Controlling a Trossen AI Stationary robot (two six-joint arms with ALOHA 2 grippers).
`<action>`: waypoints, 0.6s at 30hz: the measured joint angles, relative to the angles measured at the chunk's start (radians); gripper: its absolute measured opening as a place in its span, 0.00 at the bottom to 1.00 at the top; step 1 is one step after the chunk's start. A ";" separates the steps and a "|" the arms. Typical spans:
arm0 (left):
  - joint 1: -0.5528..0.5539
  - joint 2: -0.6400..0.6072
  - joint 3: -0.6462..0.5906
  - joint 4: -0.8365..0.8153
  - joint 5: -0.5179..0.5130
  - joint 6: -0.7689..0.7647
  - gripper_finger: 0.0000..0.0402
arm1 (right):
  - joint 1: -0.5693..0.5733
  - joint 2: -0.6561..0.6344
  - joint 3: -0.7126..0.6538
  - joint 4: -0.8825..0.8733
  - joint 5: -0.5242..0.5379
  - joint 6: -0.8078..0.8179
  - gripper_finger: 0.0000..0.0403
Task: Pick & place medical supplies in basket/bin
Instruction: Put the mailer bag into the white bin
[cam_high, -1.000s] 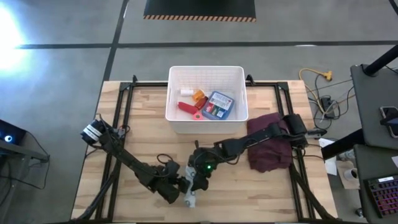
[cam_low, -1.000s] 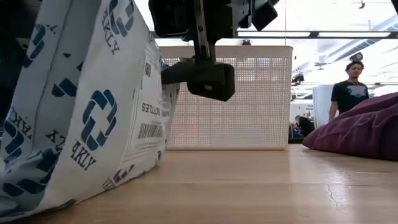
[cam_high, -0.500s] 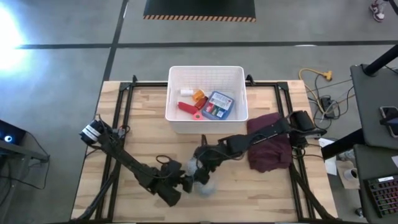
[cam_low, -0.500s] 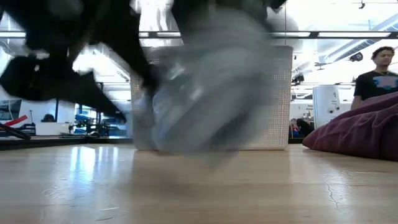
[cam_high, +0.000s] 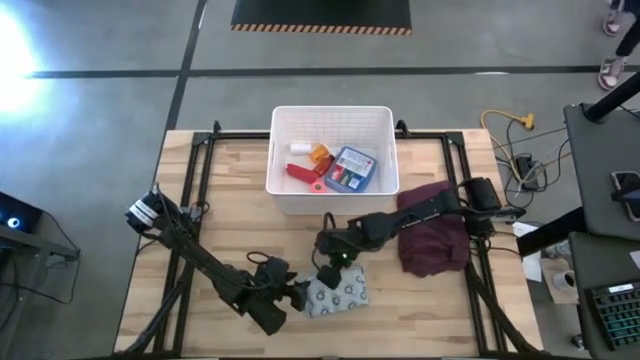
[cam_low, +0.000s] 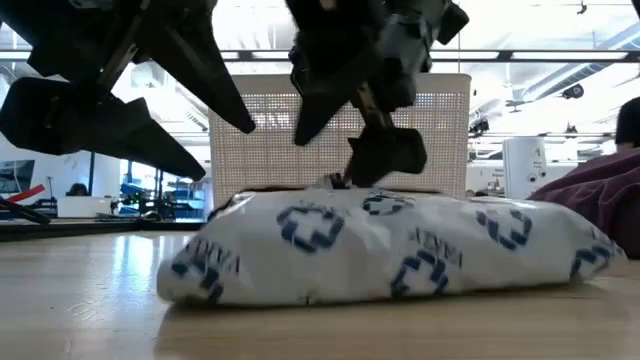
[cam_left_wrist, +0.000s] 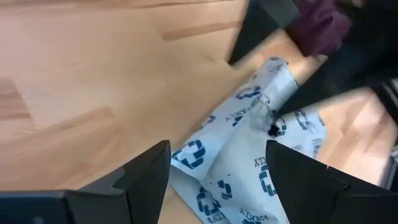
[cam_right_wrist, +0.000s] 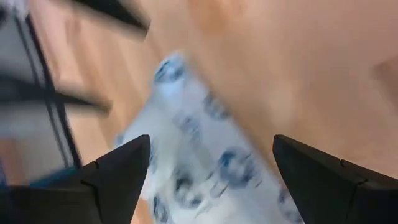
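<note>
— Wood comes first, right? What is on the table (cam_high: 220, 200) up close?

— The white patterned pouch (cam_high: 337, 292) lies flat on the front part of the boards. The left gripper (cam_high: 298, 297) sits at one end of it with its fingers partly open, holding nothing. The right gripper (cam_high: 333, 262) hangs just over the far edge, fingers apart too, and empty.

— Was the pouch like that a moment ago?

— No. A second ago it stood up on its end between the two grippers. Half a second ago it was a blur. Now it is lying down, and both grippers have let go.

— And farther back?

— The maroon cloth (cam_high: 432, 238) is bunched at the right side, under the right arm. Past that is the white tub (cam_high: 331, 118) at the back middle. Inside are the blue flat packet (cam_high: 350, 169), red tubes (cam_high: 300, 172) and a small white bottle (cam_high: 299, 148).

— Is there room to move?

— Bare wood lies between the pouch and the tub, and more on the left. Grey floor (cam_high: 100, 110) is all around, and yellow cables (cam_high: 508, 125) lie off the right edge.
</note>
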 joint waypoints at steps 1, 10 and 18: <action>0.000 -0.001 -0.002 -0.006 -0.001 0.000 0.61 | 0.002 0.000 -0.003 -0.002 -0.017 -0.020 0.82; -0.013 -0.033 -0.001 0.120 0.134 0.115 0.61 | -0.022 -0.003 -0.023 -0.064 -0.035 -0.196 0.82; -0.008 0.033 -0.017 0.378 0.304 0.146 0.55 | -0.095 -0.005 -0.044 -0.153 -0.174 -0.392 0.82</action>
